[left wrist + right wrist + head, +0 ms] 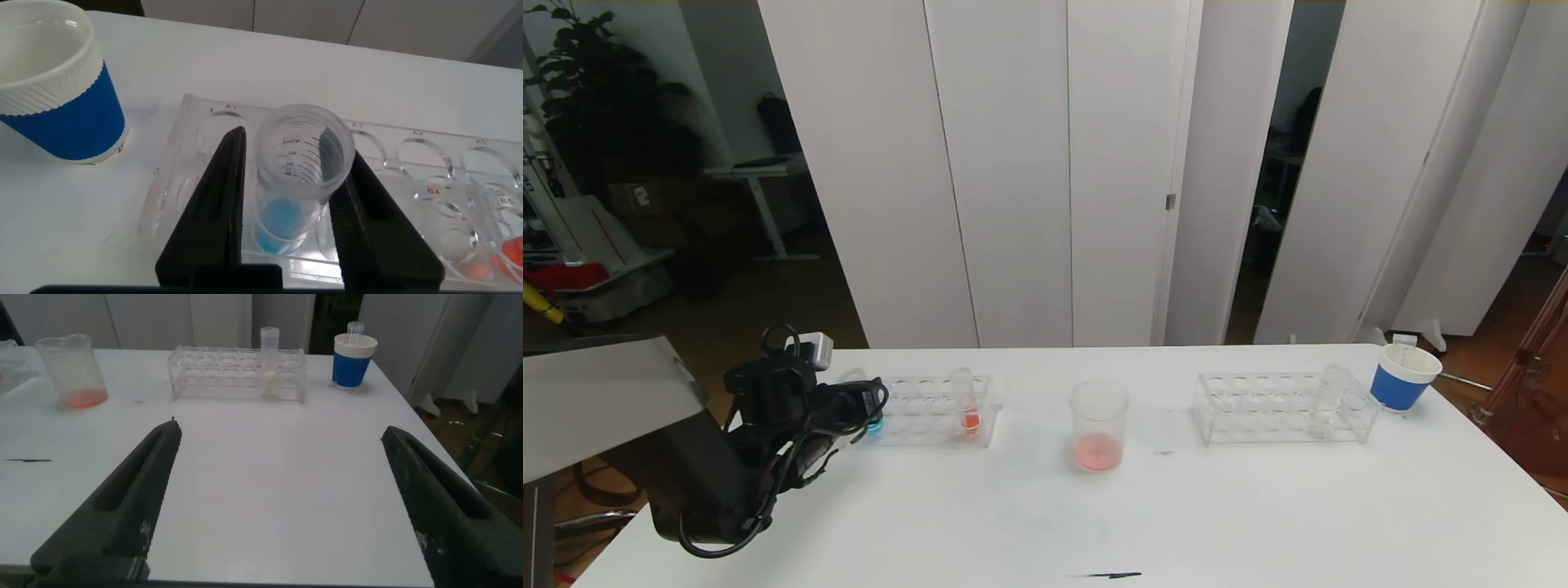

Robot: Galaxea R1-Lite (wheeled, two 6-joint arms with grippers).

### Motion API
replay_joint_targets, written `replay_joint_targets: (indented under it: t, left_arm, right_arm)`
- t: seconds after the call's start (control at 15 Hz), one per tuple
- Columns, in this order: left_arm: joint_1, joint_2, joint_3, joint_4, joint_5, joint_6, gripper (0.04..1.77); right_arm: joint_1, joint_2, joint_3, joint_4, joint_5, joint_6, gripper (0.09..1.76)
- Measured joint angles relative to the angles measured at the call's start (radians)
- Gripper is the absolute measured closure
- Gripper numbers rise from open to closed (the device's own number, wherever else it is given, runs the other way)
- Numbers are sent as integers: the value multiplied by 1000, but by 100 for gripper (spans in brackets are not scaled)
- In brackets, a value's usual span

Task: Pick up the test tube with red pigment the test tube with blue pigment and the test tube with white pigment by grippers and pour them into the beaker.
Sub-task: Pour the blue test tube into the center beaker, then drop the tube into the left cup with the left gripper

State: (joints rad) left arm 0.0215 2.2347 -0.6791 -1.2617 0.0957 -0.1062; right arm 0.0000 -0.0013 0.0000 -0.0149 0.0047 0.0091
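At the far left of the white table (980,523), the left gripper (292,220) reaches into the left end of a clear rack (935,408). Its two black fingers (214,212) are clamped on the test tube with blue pigment (301,175), one on each side of the glass. The tube stands upright in the second column of that rack, with the blue liquid pooled at its rounded bottom. In the left wrist view, a blue-and-white paper cup (57,82) stands just beyond the rack's end. Further right in the same rack, a tube with red-orange liquid (966,402) stands upright.

Near the middle of the table stands the beaker (1099,425), upright and apart from both racks, with a shallow layer of reddish liquid in its bottom.

To the right is a second clear rack (1282,408). The test tube with white pigment (1327,398) stands upright near its right end, pale liquid at its base. Just beyond that end, at the far right edge of the table, sits another blue-and-white cup (1403,377) holding an empty-looking tube.

The right gripper (278,498) hovers low over the bare near right part of the table, well short of the second rack, its fingers spread wide and grasping nothing.
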Motion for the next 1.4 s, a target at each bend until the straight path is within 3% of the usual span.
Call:
replay_joint_targets:
  t: [0.73,1.4]
  left_arm:
    - [-14,-80,-1,2,1,3,120]
    - [-27,-194,-40,23,-56,55,121]
  right_arm:
    - [0,0,0,0,0,0,10]
    - [0,0,0,0,0,0,10]
